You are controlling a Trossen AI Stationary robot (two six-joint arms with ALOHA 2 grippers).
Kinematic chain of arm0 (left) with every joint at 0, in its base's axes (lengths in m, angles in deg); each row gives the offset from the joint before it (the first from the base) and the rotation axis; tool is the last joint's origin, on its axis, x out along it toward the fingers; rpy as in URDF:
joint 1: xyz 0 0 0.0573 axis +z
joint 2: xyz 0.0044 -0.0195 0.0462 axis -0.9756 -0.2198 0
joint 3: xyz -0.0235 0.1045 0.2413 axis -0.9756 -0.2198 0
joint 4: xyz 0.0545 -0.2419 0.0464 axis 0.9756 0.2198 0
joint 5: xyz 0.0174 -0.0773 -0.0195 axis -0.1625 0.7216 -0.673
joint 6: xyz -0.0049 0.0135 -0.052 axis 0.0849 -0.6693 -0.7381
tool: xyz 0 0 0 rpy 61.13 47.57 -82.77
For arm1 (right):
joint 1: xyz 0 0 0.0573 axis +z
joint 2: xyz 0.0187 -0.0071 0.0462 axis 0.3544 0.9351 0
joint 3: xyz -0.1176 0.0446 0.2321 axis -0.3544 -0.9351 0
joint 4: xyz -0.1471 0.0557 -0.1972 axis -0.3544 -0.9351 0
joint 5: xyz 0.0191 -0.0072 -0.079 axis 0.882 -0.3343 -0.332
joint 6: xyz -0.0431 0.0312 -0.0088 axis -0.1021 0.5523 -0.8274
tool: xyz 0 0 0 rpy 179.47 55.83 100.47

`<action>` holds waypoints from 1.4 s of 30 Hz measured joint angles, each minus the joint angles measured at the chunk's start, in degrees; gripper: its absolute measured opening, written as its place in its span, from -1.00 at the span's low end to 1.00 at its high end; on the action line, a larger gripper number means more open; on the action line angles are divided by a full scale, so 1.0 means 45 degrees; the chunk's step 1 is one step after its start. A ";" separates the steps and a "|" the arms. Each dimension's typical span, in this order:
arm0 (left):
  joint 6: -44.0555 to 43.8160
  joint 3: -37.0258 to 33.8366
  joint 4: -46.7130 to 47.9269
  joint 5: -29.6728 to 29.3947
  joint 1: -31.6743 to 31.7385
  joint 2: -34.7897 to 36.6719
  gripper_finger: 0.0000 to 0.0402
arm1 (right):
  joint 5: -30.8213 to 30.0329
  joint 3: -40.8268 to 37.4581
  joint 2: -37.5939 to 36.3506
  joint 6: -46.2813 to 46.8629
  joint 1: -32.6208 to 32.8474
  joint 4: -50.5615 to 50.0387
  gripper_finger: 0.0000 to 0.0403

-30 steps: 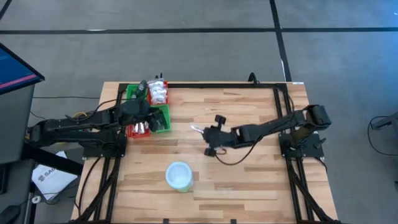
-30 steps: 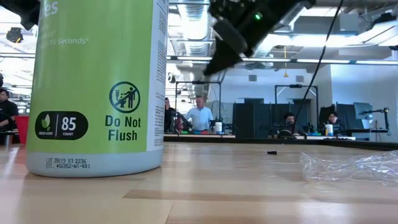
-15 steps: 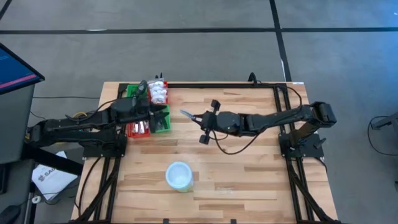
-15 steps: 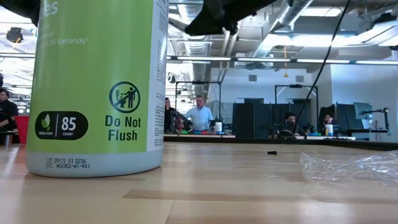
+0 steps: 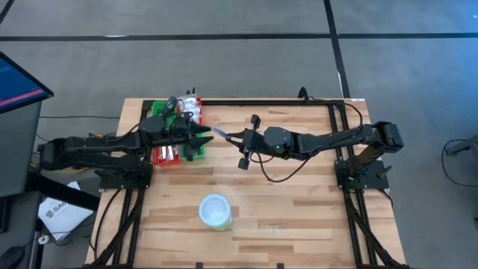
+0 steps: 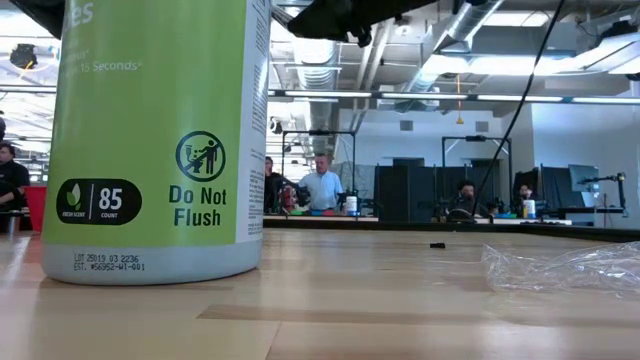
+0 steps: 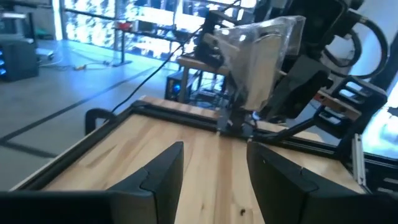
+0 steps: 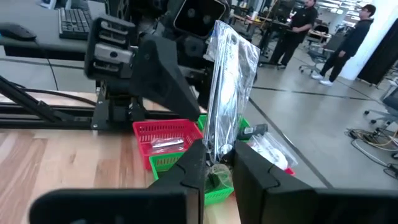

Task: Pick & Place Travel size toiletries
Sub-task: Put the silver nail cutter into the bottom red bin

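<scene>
Your right gripper (image 5: 226, 136) hangs above the tabletop (image 5: 299, 217) just beside the red and green tray (image 5: 158, 155), its fingers (image 8: 186, 168) clenched on the lower end of a clear sachet (image 8: 229, 93). In the right wrist view the sachet stands with its long axis running straight out from the fingertips, its free end pointing away from the wrist and toward the left arm. Seen from above, that same sachet (image 5: 221, 133) is a pale sliver with its long axis nearly level across the tabletop, its free tip pointing at the tray and the left gripper (image 5: 200, 137). Your left gripper sits over the tray's near edge, facing the right one, with its two dark fingers (image 7: 161, 177) released and spread apart, nothing between them; the sachet (image 7: 261, 56) shows ahead of them, apart from them. The two grippers are near each other but not touching. Inside the tray you can see small white lumpy packets (image 5: 191, 112) in the far compartment and a clear packet (image 8: 163, 144) lying in the red basket section. The white tub with the green side (image 5: 215, 211) stands upright on the tabletop well apart from both arms, toward the front edge. A crumpled clear wrapper (image 6: 560, 268) lies on the tabletop in the low view, and people stand in the room beyond.
</scene>
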 joint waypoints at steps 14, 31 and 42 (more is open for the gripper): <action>0.0624 -0.0005 -0.3300 0.1119 0.0000 -0.1535 -0.16 | -0.0005 0.0005 0.0137 0.0134 0.0005 -0.0172 -0.79; 0.1207 -0.0010 -0.5907 0.1231 -0.0721 -0.2443 -0.16 | -0.0005 0.0010 0.0097 0.0243 -0.0049 0.0012 -0.79; 0.1269 -0.0005 -0.6634 0.1319 -0.0690 -0.3292 -0.84 | 0.0063 0.0010 0.0121 0.0193 -0.0049 -0.0076 -0.79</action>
